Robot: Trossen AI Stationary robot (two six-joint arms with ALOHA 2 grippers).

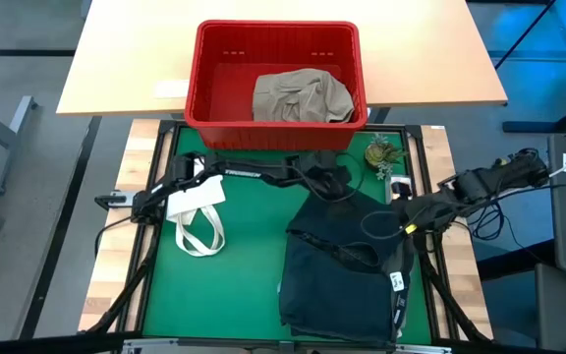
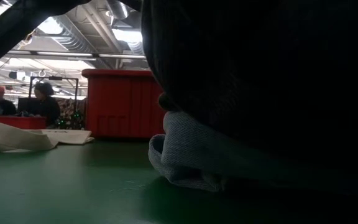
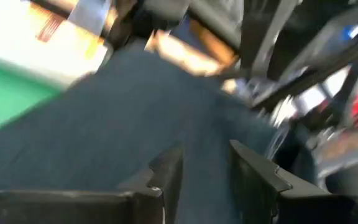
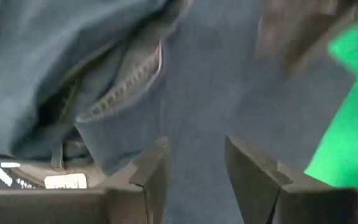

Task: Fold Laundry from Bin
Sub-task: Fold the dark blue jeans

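Dark blue denim jeans (image 1: 347, 270) lie spread on the green mat (image 1: 244, 285), right of its middle. In the low view their bulk fills the near right, with a pale fold (image 2: 191, 149) resting on the mat. The red bin (image 1: 275, 84) stands at the far edge with a khaki garment (image 1: 301, 96) inside. My left gripper (image 3: 205, 180) reaches across from the left to the jeans' far end (image 1: 345, 189), fingers apart, denim showing beyond them. My right gripper (image 4: 196, 174) hovers open over the jeans near a pocket seam (image 4: 126, 84), on the right side (image 1: 393, 221).
A white tote bag (image 1: 197, 211) with loop handles lies on the mat's left part. A small green plant-like item (image 1: 379, 152) sits by the bin's right corner. A wooden table (image 1: 126, 69) bears the bin. Two people (image 2: 17, 102) sit far off in the room.
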